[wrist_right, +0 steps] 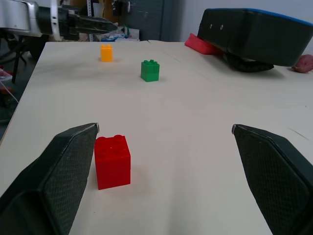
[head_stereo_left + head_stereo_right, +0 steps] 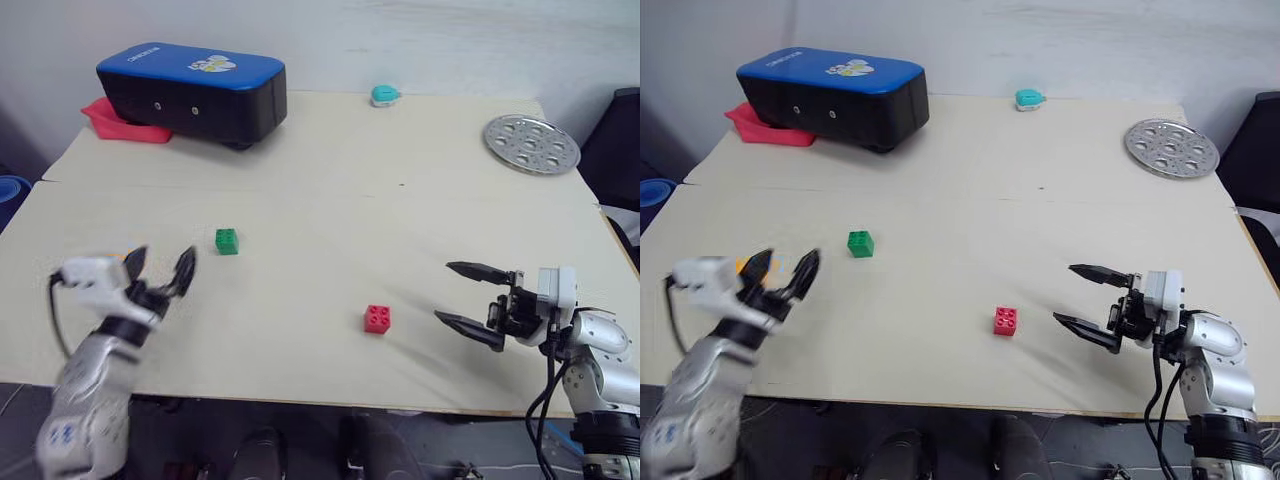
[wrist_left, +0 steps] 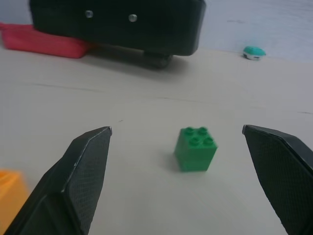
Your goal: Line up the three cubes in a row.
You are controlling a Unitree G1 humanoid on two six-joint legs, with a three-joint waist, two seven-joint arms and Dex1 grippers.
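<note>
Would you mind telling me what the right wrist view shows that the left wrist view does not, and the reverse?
Right wrist view alone: the red cube beside one finger of the open right gripper, the whole orange-yellow cube, and the left gripper at the table's far edge.

Left wrist view alone: the small teal round object, and the left gripper's own open fingers.

Both: the green cube, the black box, the red tray beneath it, and the pale table.

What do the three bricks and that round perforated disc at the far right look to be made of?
The red brick, green brick and orange-yellow brick look like moulded plastic: uniform colour, slight sheen, studded tops. The perforated disc looks like metal, grey and dully reflective, though painted plastic can't be ruled out.
</note>
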